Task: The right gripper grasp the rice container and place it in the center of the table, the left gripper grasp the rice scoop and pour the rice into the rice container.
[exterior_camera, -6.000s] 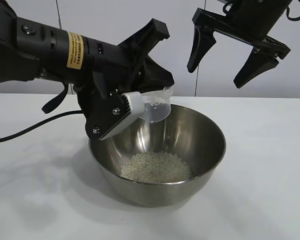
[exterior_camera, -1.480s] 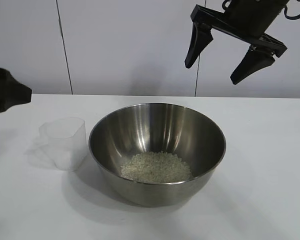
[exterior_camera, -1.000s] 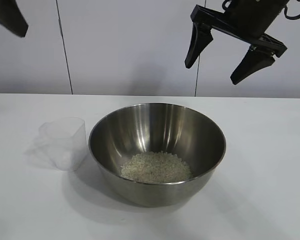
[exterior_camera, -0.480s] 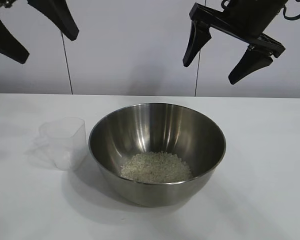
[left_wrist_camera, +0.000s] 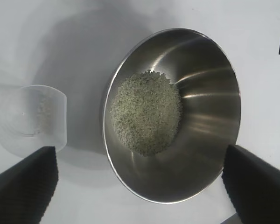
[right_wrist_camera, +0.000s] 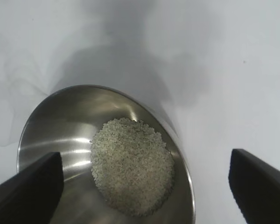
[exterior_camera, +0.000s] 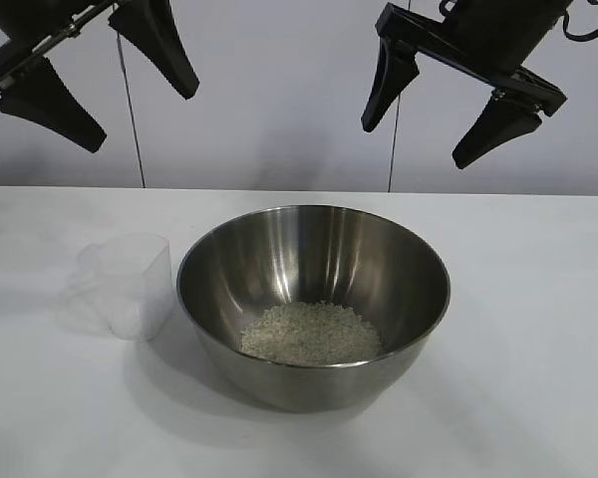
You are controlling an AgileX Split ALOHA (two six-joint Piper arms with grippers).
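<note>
Steel bowl (exterior_camera: 314, 299) at the centre of the white table (exterior_camera: 528, 329), with a low heap of rice (exterior_camera: 311, 333) on its bottom. Clear plastic cup (exterior_camera: 128, 284) upright just beside the bowl at nine o'clock, apart from it. Left gripper (exterior_camera: 95, 85) high at ten o'clock and right gripper (exterior_camera: 460, 105) high at one o'clock, each spread wide and holding nothing.

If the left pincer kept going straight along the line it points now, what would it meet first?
Probably the steel bowl: the left wrist view, looking along the open left pincer, centres on the bowl and the rice in it. The clear plastic scoop sits off to the side. Depth is uncertain.
</note>
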